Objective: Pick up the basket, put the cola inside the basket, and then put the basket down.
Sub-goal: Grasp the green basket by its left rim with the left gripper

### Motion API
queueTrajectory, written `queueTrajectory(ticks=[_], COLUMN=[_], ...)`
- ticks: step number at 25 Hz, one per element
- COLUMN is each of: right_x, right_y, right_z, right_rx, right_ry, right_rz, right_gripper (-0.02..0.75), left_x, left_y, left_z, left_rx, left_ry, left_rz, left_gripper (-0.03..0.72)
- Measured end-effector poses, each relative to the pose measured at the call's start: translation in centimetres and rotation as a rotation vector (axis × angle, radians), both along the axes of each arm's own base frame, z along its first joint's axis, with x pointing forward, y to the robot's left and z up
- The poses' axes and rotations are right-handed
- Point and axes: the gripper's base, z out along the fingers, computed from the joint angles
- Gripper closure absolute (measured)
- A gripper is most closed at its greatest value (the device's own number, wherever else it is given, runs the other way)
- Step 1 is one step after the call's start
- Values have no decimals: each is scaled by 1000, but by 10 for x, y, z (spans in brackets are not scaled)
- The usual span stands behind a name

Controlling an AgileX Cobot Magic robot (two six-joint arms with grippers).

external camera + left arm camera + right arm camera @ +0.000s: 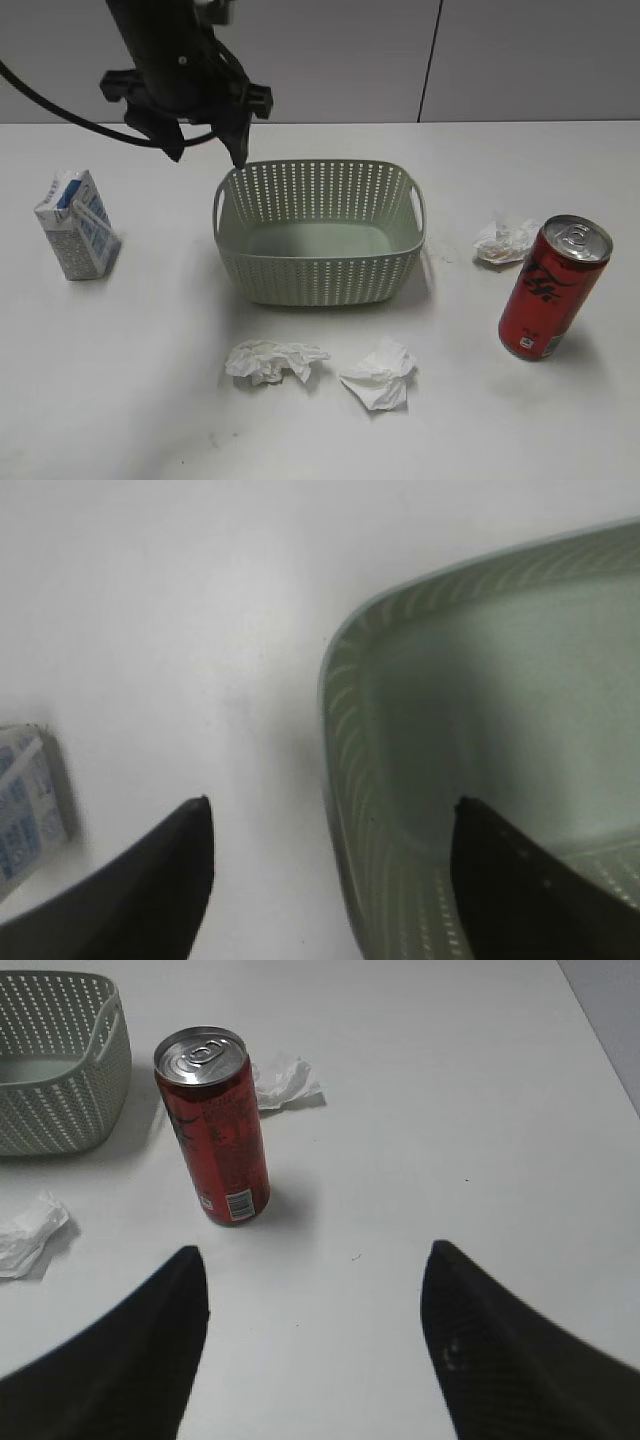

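Sage-green and still flat on the white table (150, 400), the basket (318, 232) sits at the centre of the exterior view, so we judge that nothing of the task is done yet: it has not been lifted and it is empty inside. The cola (552, 288) stands upright at the right of that frame, well apart from the basket, with a crumpled tissue (505, 240) between them and behind.

Our left gripper (330, 830) hangs over the basket's upper-left corner, its fingers (180, 865) spread wide and straddling the rim, one outside over the table and one over the inside, pinching nothing. Our right gripper (315, 1290) is also spread and empty, with the cola ahead of it, toward the upper left of its wrist view, untouched.

What remains, as we read it: closing on the rim, raising the basket, fetching the cola, dropping it in, and setting the basket down. A milk carton (78, 225) at the left plays no part.
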Motion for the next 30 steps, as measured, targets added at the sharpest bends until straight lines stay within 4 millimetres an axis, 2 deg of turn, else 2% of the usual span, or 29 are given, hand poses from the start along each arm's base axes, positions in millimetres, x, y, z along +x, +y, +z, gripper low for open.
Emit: queueTrajectory(ticks=[5, 11, 14, 17, 20, 22, 25, 30], right_x=[0, 0, 0, 0, 0, 0, 0, 0], right_y=[0, 0, 0, 0, 0, 0, 0, 0], right_z=[0, 0, 0, 0, 0, 0, 0, 0], right_rx=[0, 0, 0, 0, 0, 0, 0, 0], right_ry=[0, 0, 0, 0, 0, 0, 0, 0], right_rz=[0, 0, 0, 0, 0, 0, 0, 0], right_gripper=[217, 217, 217, 217, 217, 217, 217, 217], left_x=[8, 13, 13, 14, 14, 14, 13, 14], left_y=[-7, -14, -14, -15, -15, -15, -16, -12], left_z=[-34, -60, -70, -69, -69, -69, -68, -69], left_rx=[2, -27, -15, -21, -24, -24, -44, -82], left_ry=[60, 104, 128, 125, 127, 129, 140, 192], left_rz=[42, 89, 94, 103, 113, 114, 132, 192], left_gripper=[127, 129, 157, 281, 510, 628, 685, 688])
